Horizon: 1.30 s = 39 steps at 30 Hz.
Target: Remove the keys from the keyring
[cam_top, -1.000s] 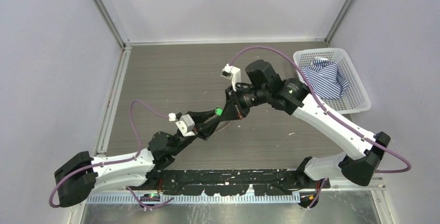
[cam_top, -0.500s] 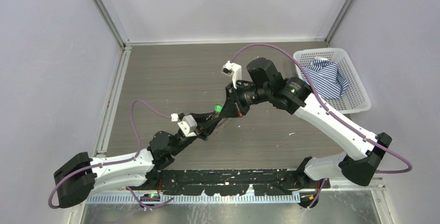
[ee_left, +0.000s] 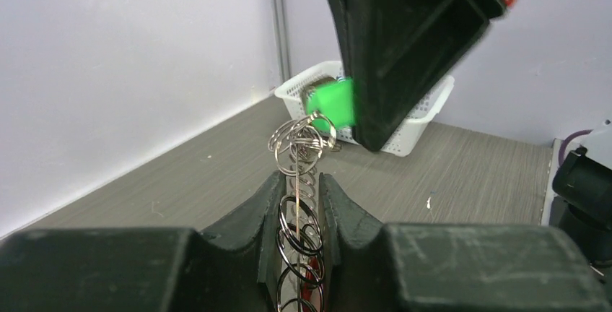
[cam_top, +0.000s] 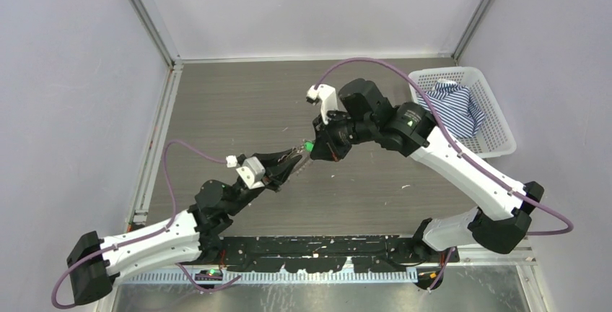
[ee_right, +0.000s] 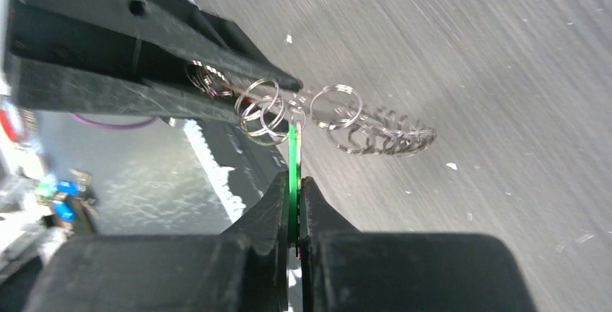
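My left gripper (ee_left: pixel 299 183) is shut on the keyring (ee_left: pixel 296 207), a thin silvery wire seen edge-on with several small silvery rings strung along it between the pads. A knot of rings (ee_left: pixel 303 137) sticks out past the fingertips. The green-headed key (ee_left: pixel 333 103) hangs from it, pinched flat in my shut right gripper (ee_right: pixel 291 180). In the right wrist view the green key (ee_right: pixel 292 149) meets the ring cluster (ee_right: pixel 263 110) at the left gripper's fingers (ee_right: pixel 180 74). From above, both grippers meet mid-table at the green key (cam_top: pixel 308 145). No silvery key blades show clearly.
A white basket (cam_top: pixel 498 120) holding a blue striped cloth (cam_top: pixel 451 104) stands at the right rear. Walls close the table on three sides. The ring bunch hangs down over the grey table (ee_right: pixel 390 139) below.
My left gripper's jaws have narrowed onto the keyring and the left arm has drawn slightly away from the right gripper. The right gripper has lifted the green key slightly up and away.
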Available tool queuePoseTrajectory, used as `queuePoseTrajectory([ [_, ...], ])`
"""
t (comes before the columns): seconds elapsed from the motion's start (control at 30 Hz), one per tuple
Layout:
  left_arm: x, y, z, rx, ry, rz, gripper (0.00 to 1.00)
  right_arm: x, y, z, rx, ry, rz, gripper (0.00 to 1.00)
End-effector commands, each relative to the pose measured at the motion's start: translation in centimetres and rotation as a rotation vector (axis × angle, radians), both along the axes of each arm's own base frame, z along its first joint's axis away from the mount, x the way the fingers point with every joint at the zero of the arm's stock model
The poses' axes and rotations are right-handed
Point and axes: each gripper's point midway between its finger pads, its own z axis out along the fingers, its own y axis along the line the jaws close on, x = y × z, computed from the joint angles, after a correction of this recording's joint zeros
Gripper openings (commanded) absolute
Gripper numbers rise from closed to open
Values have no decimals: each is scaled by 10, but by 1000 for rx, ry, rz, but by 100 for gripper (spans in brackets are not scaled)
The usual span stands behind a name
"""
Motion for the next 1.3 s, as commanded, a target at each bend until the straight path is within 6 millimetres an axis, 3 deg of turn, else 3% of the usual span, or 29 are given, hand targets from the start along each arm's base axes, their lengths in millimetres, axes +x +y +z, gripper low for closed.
queuePoseTrajectory([
  [0.0, 10, 9, 23, 30, -9, 51, 0, -15, -13, -27, -236, -122, 73, 1],
  [0.07, 12, 4, 21, 89, -9, 49, 0, -28, -1, -27, -189, -84, 113, 1],
  [0.13, 13, -1, 17, 123, -5, 38, 0, -9, -8, -9, -161, -199, 29, 1],
  [0.27, 9, -11, 14, 170, -21, -8, 0, 49, -29, 53, -75, -424, -234, 1],
  [0.37, 5, -14, 19, 204, -28, -35, 0, 55, -24, 82, 32, -502, -257, 1],
  [0.47, -3, -13, 30, 203, -49, -69, 0, 61, -27, 76, -25, -501, -273, 1],
  [0.67, -11, -13, 36, 263, -46, -108, 0, 48, -27, 87, 16, -503, -221, 1],
  [0.9, 6, -10, 13, 418, 35, -37, 0, -20, -6, 119, 224, -434, 122, 1],
  [0.93, 7, -10, 14, 434, 40, -34, 0, -23, -6, 118, 217, -422, 137, 1],
  [1.07, -2, -11, 37, 407, -11, -71, 0, 3, -22, 104, 88, -470, 12, 1],
  [1.27, -17, -8, 59, 415, -39, -134, 0, -2, -24, 99, 77, -438, 22, 1],
])
